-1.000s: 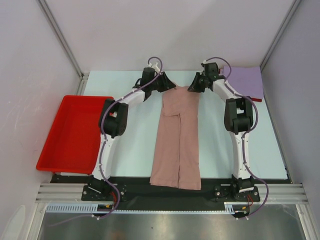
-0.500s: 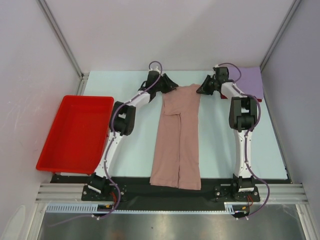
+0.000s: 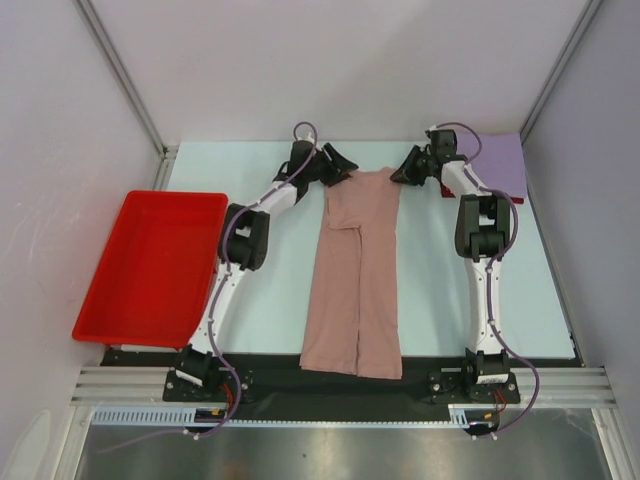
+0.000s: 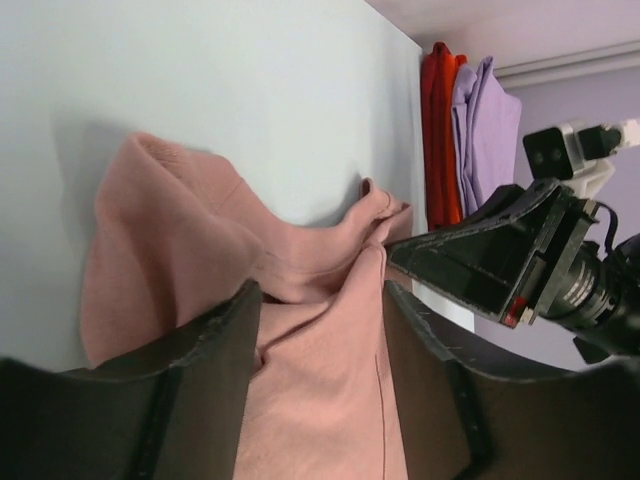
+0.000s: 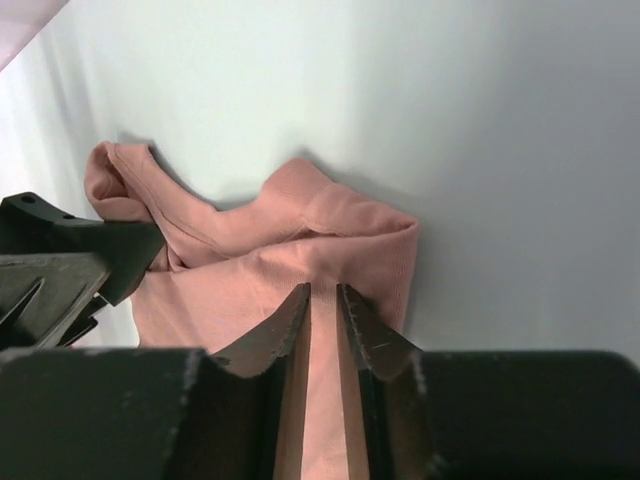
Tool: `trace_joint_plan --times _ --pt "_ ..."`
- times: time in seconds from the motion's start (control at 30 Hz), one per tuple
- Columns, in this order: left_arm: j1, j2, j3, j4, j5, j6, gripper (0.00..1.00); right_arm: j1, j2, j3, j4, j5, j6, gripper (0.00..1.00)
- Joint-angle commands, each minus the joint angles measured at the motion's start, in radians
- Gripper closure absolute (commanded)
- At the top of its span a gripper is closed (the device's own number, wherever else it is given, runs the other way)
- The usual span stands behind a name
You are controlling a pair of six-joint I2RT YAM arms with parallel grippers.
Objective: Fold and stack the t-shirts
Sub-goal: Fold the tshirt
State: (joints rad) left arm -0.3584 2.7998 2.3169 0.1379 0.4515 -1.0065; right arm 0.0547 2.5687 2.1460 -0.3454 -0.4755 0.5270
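The left gripper [image 4: 320,300] has its jaws wide apart over the 11 o'clock corner of the pink t-shirt [image 3: 355,280]. The right gripper [image 5: 323,292] shows only a slit at the 1 o'clock corner, and I cannot tell if it pinches cloth. The shirt lies folded lengthwise mid-table, with the lavender t-shirt [image 3: 500,165] at 2 o'clock

Shirt [image 3: 355,290] centre; tray [image 3: 150,265] left; folded stack [image 3: 500,165] far right.

Dusty-pink t-shirt [image 3: 352,290]: soft, matt, fine-knit cloth. Folded lavender t-shirt [image 3: 497,163] and red t-shirt [image 4: 438,120]: matt cloth. Red tray [image 3: 150,265]: smooth, glossy plastic. Table [image 3: 270,300]: smooth, pale, matt. Left gripper [image 4: 320,290] fingers [image 4: 200,370]: matt black plastic. Front rail [image 3: 120,385]: brushed metal.
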Motion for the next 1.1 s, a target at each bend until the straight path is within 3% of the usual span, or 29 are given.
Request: trace_joint_plan --times 0.0,0.2,0.33,0.4,0.47,0.5,0.63,0.77,0.93,1.07 --pt "0.041 -0.108 0.041 -0.055 0.009 0.078 0.41 -0.004 0.008 0.13 -0.115 0.015 -0.059 0.77" --pt "0.044 -0.347 0.007 -0.205 0.012 0.271 0.27 -0.003 -0.113 0.186 -0.217 0.031 -0.073 0.57" --pt "0.045 -0.502 0.006 -0.47 -0.088 0.437 0.17 -0.004 -0.209 0.212 -0.363 0.055 -0.11 0.42" --pt "0.045 -0.612 -0.054 -0.564 -0.131 0.52 0.16 -0.001 -0.286 0.195 -0.499 0.078 -0.148 0.36" --pt "0.044 -0.782 -0.173 -0.621 -0.165 0.548 0.16 0.007 -0.405 0.097 -0.604 0.115 -0.174 0.31" --pt "0.042 -0.859 -0.349 -0.612 -0.169 0.565 0.16 0.011 -0.463 0.045 -0.619 0.126 -0.179 0.29" --pt "0.007 -1.161 -0.729 -0.63 -0.197 0.608 0.19 0.062 -0.763 -0.37 -0.613 0.13 -0.177 0.21" --pt "-0.065 -1.463 -1.107 -0.682 -0.197 0.625 0.22 0.158 -1.048 -0.657 -0.639 0.141 -0.141 0.19" --pt "-0.174 -1.816 -1.404 -0.748 -0.194 0.553 0.2 0.261 -1.402 -0.954 -0.673 0.137 -0.042 0.16" --pt "-0.208 -1.974 -1.585 -0.794 -0.206 0.467 0.2 0.373 -1.633 -1.205 -0.669 0.127 0.108 0.16"
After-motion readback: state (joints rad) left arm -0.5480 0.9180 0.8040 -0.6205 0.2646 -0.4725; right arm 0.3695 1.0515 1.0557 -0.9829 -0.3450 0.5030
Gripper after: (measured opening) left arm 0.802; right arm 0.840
